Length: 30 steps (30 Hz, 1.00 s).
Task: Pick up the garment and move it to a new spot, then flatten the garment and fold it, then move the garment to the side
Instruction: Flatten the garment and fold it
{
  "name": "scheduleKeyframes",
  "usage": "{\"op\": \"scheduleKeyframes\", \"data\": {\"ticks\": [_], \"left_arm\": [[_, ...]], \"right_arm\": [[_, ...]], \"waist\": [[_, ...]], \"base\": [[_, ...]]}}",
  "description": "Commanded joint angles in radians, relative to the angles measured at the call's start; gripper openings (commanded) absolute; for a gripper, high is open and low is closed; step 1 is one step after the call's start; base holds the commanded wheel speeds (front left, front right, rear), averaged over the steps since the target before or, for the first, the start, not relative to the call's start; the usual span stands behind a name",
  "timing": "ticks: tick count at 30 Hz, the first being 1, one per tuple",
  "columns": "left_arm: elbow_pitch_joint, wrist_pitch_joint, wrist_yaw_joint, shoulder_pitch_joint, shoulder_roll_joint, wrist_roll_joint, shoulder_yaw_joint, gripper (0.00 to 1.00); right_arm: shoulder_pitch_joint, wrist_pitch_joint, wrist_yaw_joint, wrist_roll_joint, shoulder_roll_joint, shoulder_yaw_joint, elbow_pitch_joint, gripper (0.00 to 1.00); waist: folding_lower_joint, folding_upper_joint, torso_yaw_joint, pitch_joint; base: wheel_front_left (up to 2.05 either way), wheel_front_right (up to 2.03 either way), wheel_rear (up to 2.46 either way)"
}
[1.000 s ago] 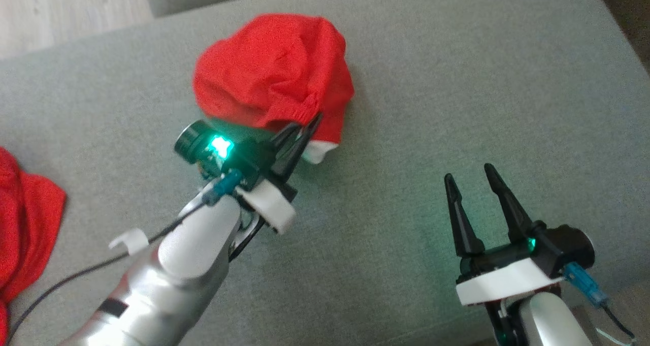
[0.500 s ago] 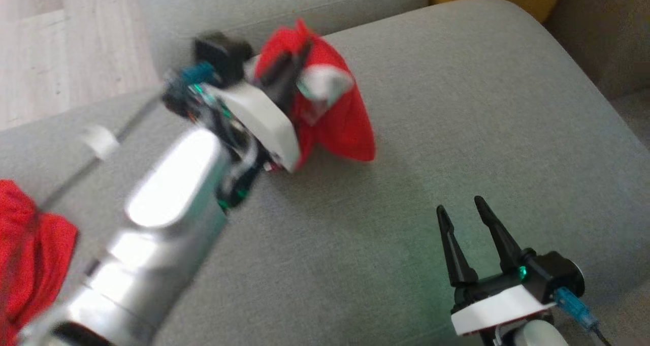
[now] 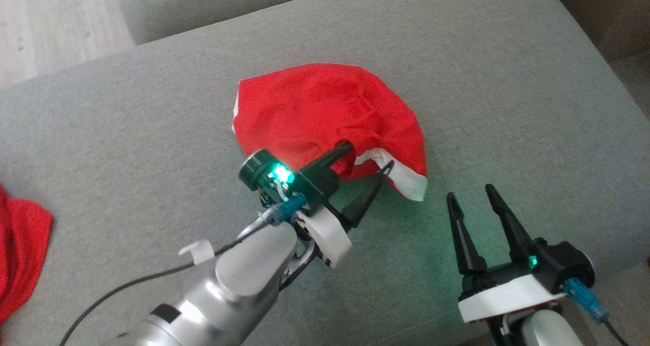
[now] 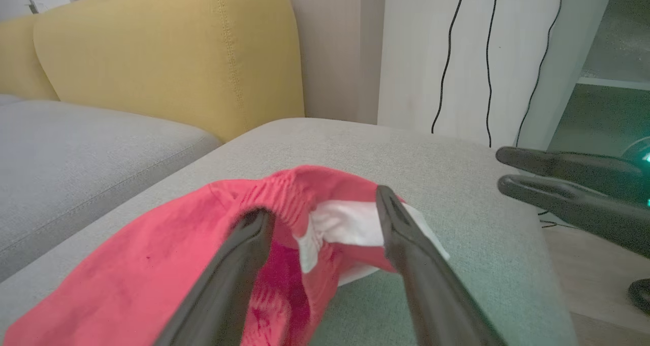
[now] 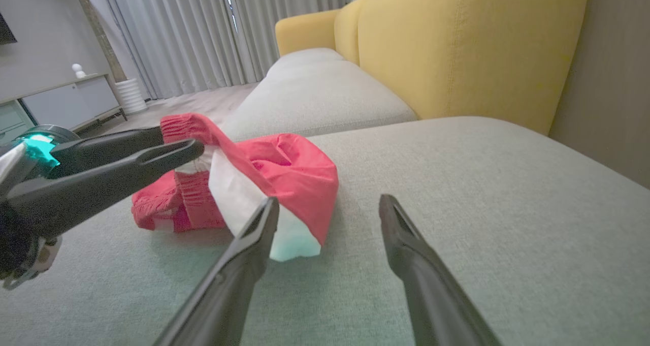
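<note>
Between spread left fingers (image 3: pixel 332 159): garment (image 3: pixel 325 107) edge, on sofa (image 3: pixel 152 132).

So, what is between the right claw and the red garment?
Nothing but bare grey sofa cushion lies between the right claw and the red garment, as the head view shows.

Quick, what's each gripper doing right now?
Left gripper: open, fingers either side of the red garment edge, not gripping.
Right gripper: open, empty.
</note>
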Motion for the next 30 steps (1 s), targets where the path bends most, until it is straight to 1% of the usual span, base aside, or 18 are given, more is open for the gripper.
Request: {"op": "scheduleKeyframes", "data": {"ticks": [1,7,12,16,19,22,26,30], "left_arm": [[-0.027,-0.014,0.013,-0.033,0.003,0.023,0.010,1.00],[-0.029,-0.020,0.008,0.020,0.002,0.036,0.017,1.00],[-0.021,-0.020,-0.002,0.045,0.000,0.055,0.038,1.00],[0.002,-0.020,-0.006,0.039,-0.001,0.112,0.015,1.00],[-0.018,-0.020,-0.006,0.043,-0.002,0.156,-0.001,1.00],[-0.055,-0.020,0.009,0.063,0.023,0.214,-0.021,1.00],[-0.125,-0.020,0.043,0.118,0.079,0.279,-0.042,1.00],[-0.179,-0.020,0.075,0.183,0.130,0.309,-0.049,1.00]], "right_arm": [[-0.022,-0.006,-0.001,-0.007,-0.005,0.015,-0.035,1.00],[-0.024,-0.006,-0.001,-0.007,-0.005,0.033,-0.035,1.00],[-0.030,-0.006,-0.001,-0.009,-0.005,0.045,-0.035,1.00],[-0.035,-0.006,-0.001,-0.021,-0.005,0.036,-0.038,1.00],[-0.030,-0.006,-0.001,-0.026,-0.005,0.018,-0.043,1.00],[-0.024,-0.006,-0.001,-0.028,-0.005,0.012,-0.046,1.00],[-0.023,-0.006,-0.001,-0.024,-0.005,0.007,-0.051,1.00],[-0.022,-0.006,-0.001,-0.020,-0.005,0.009,-0.054,1.00]], "waist": [[0.0000,0.0000,0.015,-0.003],[0.0000,0.0000,0.033,-0.007],[0.0000,0.0000,0.025,-0.007],[0.0000,0.0000,0.004,0.009],[0.0000,0.0000,-0.007,0.022],[0.0000,0.0000,-0.020,0.031],[0.0000,0.0000,-0.040,0.037],[0.0000,0.0000,-0.058,0.042]], "base": [[0.00,0.00,0.00],[0.00,0.00,0.00],[0.00,0.00,0.00],[0.00,0.00,0.00],[0.00,0.00,0.00],[0.00,0.00,0.00],[0.00,0.00,0.00],[0.00,0.00,0.00]]}}
